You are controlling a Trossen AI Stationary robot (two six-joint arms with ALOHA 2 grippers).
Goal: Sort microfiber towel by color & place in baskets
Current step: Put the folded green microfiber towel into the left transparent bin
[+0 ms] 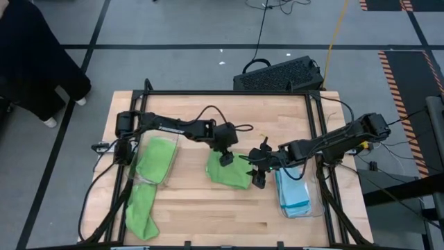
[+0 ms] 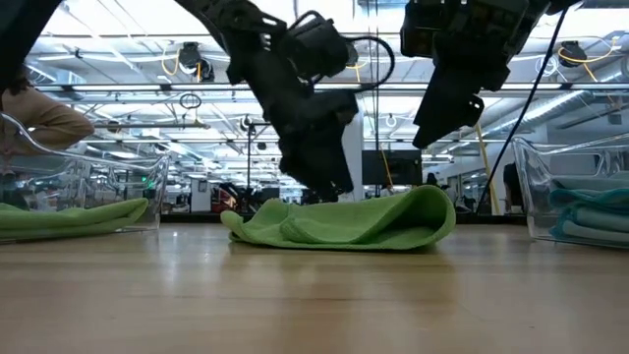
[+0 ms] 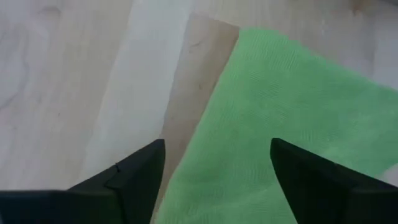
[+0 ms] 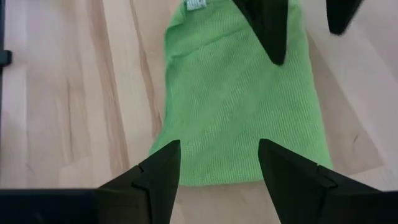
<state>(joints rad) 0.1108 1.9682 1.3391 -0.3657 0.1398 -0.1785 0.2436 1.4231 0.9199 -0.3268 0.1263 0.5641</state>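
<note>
At mid-counter [image 1: 194, 201] lies a folded lime-green microfiber towel [image 1: 229, 170], soft and limp; both the left claw [image 1: 226, 156] and right claw [image 1: 258, 171] hover spread, empty; pinch a bunched edge.

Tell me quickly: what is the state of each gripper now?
Left gripper: open, above the green towel, holding nothing.
Right gripper: open, above the same towel, holding nothing.

Both arms reach in toward the middle of the table. The left gripper [image 1: 225, 155] points down, its 2 fingers spread apart. The right gripper [image 1: 257, 169] hangs close beside it, fingers apart too.
</note>
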